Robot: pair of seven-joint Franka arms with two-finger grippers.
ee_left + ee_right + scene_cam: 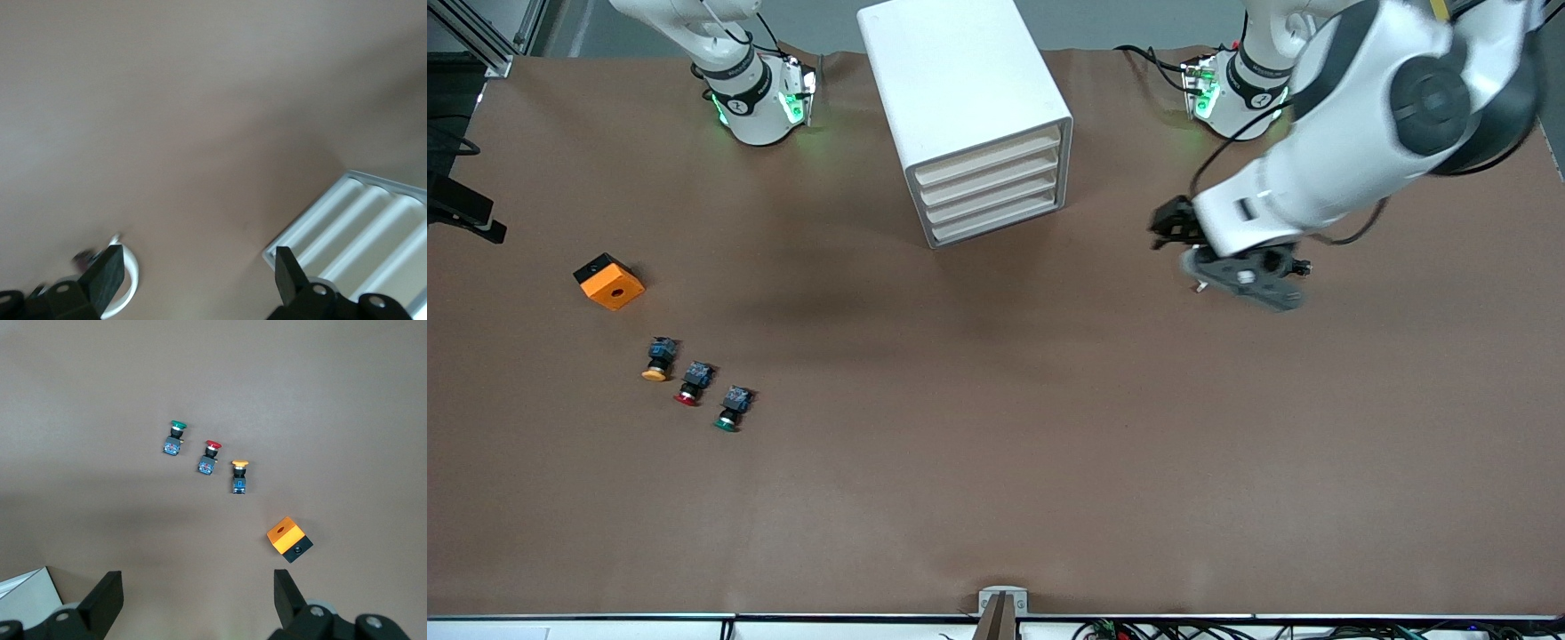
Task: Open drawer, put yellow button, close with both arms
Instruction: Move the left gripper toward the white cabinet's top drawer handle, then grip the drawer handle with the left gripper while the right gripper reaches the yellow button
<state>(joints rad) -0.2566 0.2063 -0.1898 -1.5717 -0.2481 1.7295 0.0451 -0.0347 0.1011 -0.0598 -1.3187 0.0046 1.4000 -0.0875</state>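
Note:
The white cabinet (960,80) stands at the back middle of the table, and its top drawer (989,158) is shut like the three below it. The yellow button (656,360) lies on the table toward the right arm's end, beside the red button (691,384) and the green button (732,409). My left gripper (1165,227) is open and empty, up over bare table beside the cabinet's front. The left wrist view shows its fingers (107,267) apart and the cabinet's drawer fronts (367,233). My right gripper (197,587) is open and empty, high over the table, and partly in the front view, at its left edge. The right wrist view shows the yellow button (239,475).
An orange block (609,281) with a black side lies farther from the front camera than the buttons; it also shows in the right wrist view (288,538). The red button (210,457), the green button (175,437) and a cabinet corner (27,587) show there too.

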